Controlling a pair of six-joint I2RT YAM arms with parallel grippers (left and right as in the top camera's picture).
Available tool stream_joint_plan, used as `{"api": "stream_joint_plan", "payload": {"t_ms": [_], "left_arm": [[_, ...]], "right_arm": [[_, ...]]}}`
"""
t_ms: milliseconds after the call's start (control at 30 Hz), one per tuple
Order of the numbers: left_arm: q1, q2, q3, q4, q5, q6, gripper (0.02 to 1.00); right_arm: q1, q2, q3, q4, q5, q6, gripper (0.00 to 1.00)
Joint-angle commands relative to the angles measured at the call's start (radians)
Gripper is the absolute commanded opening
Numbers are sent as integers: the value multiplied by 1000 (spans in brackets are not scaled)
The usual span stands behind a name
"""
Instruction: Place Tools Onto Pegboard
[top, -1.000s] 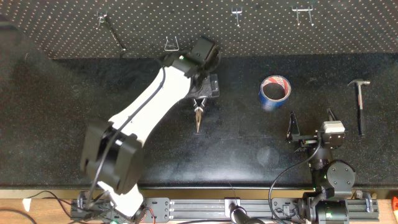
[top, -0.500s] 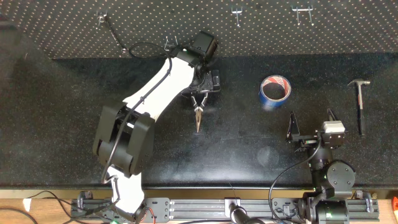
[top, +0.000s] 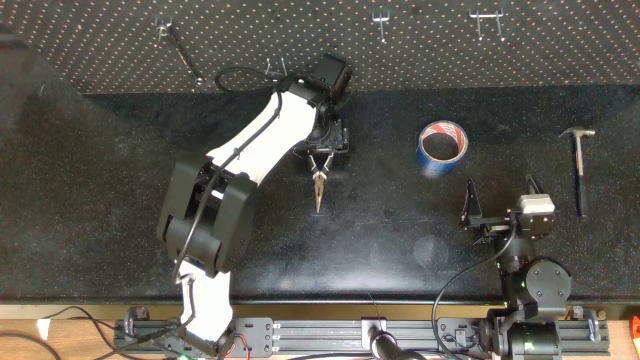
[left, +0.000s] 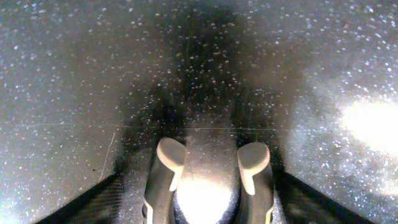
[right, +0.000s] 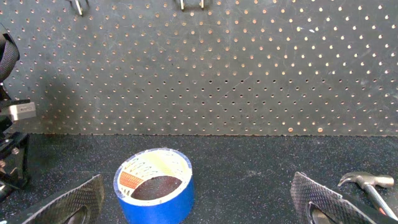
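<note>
A pair of pliers (top: 318, 185) lies on the black table, tip toward the front edge. My left gripper (top: 325, 150) hangs right over the handle end. In the left wrist view, the two pale pliers handles (left: 171, 165) stand between my open left gripper (left: 199, 190) fingers, with gaps on both sides. A blue tape roll (top: 441, 145) (right: 154, 186) stands right of centre. A hammer (top: 577, 165) (right: 367, 182) lies at the far right. My right gripper (top: 498, 205) (right: 199, 211) rests open near the front, facing the tape, holding nothing.
The pegboard (top: 300, 30) rises behind the table. A wrench (top: 182, 52) hangs at its left. Bare hooks sit above the left arm (top: 275, 70), at the middle (top: 380, 20) and at the right (top: 487, 20).
The left arm has folded in and its gripper has come down closer over the pliers handles. The pliers, tape, hammer and right arm have not moved.
</note>
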Motion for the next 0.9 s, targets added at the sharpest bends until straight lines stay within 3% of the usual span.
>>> {"api": "stream_joint_plan", "payload": {"t_ms": [33,400,900], "left_arm": [[4,38,15,0,26,8,691],[4,38,15,0,57,-4,610],[3,38,15,-10,60,-4,614]], "right_arm": [[8,-7,-5,-3,2,11,980],[8,-7,-5,-3,2,11,980],[8,-7,-5,-3,2,11,980]]}}
